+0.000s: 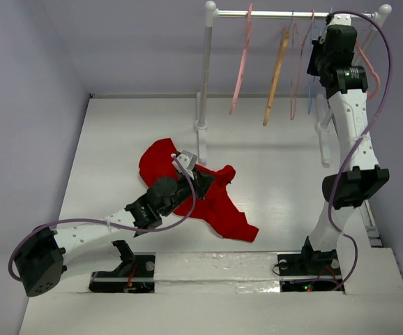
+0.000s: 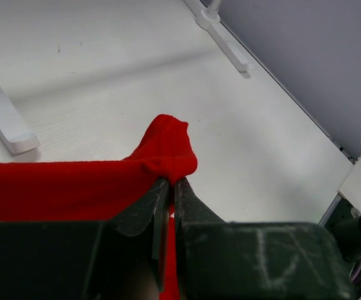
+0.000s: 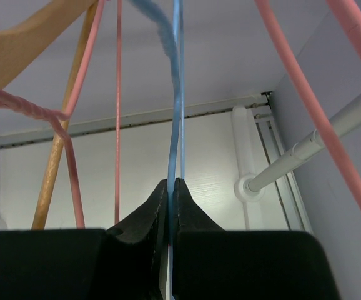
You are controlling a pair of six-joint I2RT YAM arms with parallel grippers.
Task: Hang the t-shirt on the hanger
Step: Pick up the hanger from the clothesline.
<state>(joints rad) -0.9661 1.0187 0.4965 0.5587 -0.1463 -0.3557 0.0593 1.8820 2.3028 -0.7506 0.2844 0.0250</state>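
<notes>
Pinching red t-shirt (image 2: 55, 187) in left gripper (image 2: 171, 182) mid-table (image 1: 118, 139), clamping blue hanger (image 3: 176, 94) in right gripper (image 3: 170, 184), far right, at rail (image 1: 271, 13).

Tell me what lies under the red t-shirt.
The red t-shirt lies crumpled on the white table, whose bare top shows all around it. The left gripper is shut on one fold. Anything beneath the cloth itself is covered and cannot be seen.
</notes>
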